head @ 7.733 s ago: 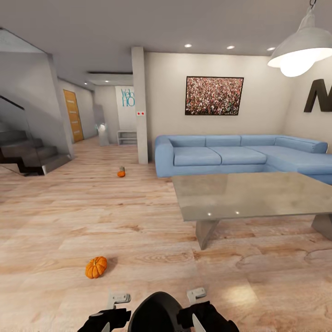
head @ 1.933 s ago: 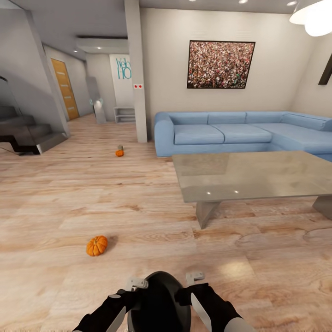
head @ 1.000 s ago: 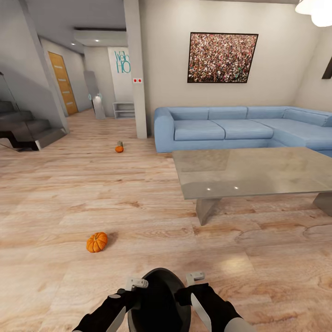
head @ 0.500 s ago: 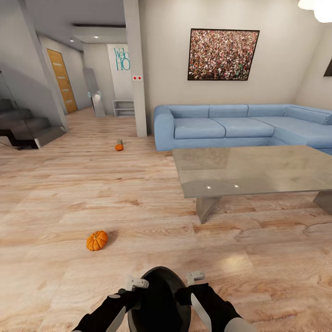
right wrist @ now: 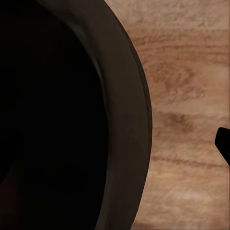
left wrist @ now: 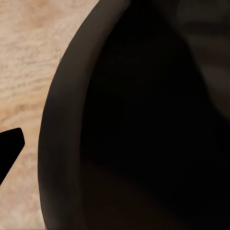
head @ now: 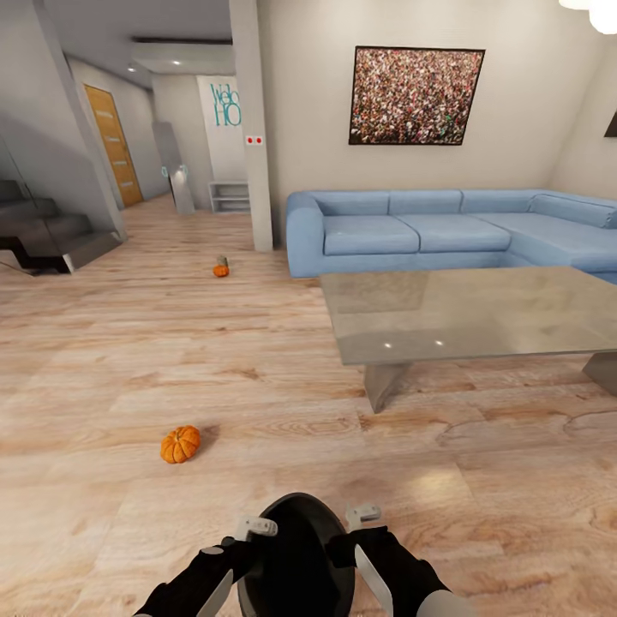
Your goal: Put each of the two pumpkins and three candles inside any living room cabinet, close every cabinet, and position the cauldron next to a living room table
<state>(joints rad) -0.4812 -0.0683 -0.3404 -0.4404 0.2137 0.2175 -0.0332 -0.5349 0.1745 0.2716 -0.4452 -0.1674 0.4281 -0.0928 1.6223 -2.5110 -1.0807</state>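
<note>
A: Where are your arms?

B: Both reach forward and inward at 6 o'clock in the head view, forearms angled toward each other. Your left claw (head: 254,525) sits at the cauldron's (head: 300,557) 10 o'clock rim, your right claw (head: 364,515) at its 2 o'clock rim. The black pot sits between them.

A: Are the claws gripping it?

B: You cannot tell. Each claw's pale fingers lie right at the rim, but the pot hides the contact. In the left wrist view the cauldron's dark wall (left wrist: 143,124) looms close, with one dark fingertip (left wrist: 9,143) outside it over the floor (left wrist: 28,57). The right wrist view is the same: rim (right wrist: 124,120) close up, one fingertip (right wrist: 224,141) outside. How wide either claw stands is not clear.

A: The other task things?

B: One pumpkin (head: 180,444) lies on the wood floor at 10 o'clock from the cauldron, near it. A second pumpkin (head: 221,271) lies far off at 11 o'clock, near the pillar (head: 251,128), with a grey candle (head: 222,260) touching or just behind it.

A: And a table?

B: The table (head: 471,313) stands at 1 o'clock, apart from the cauldron, with the blue sofa (head: 411,231) behind it.
</note>
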